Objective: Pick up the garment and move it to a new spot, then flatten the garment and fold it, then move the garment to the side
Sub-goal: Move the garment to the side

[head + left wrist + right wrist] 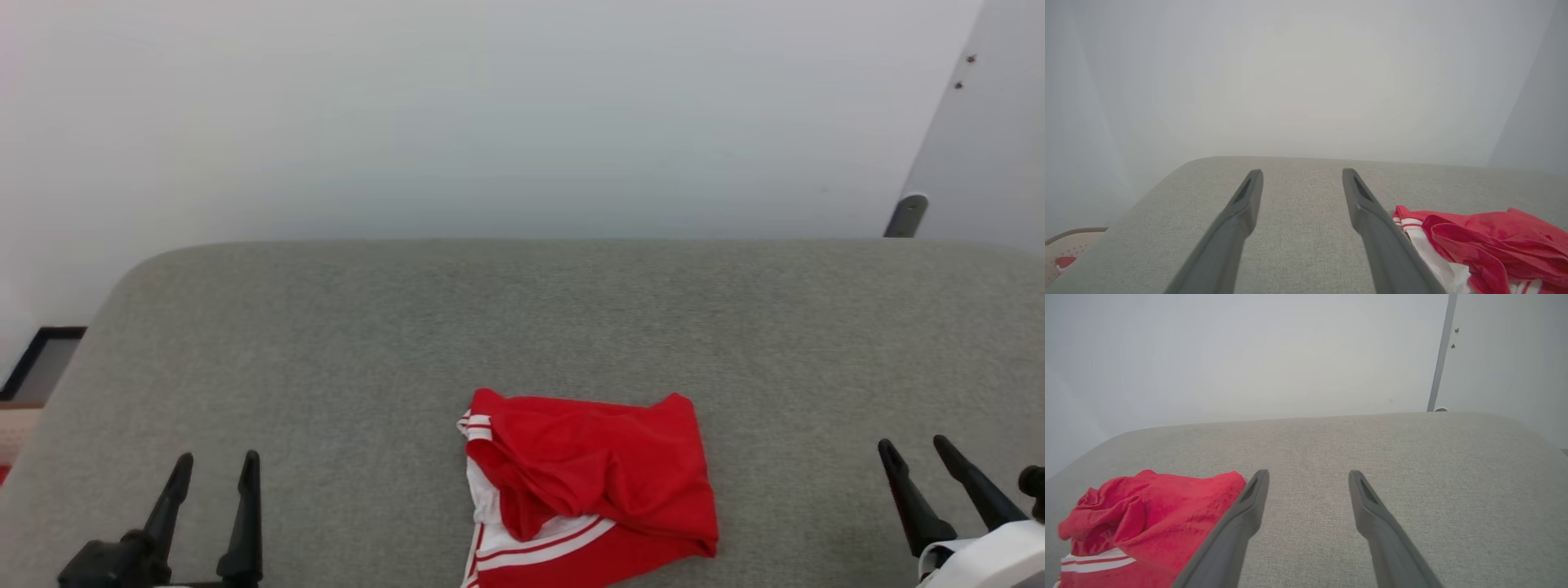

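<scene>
A grey, woven-fabric surface (326,343) with rounded far corners stretches wide across the head view. On its near side, about midway between left and right, lies the garment (596,478), a rumpled red bundle showing white panels and white-and-red striped trim along its left edge.

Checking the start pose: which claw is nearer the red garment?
Right, narrowly. The right claw is open off the garment's right edge; the left claw is open off its left edge, with a slightly wider stretch of grey surface between. Neither touches it.
</scene>
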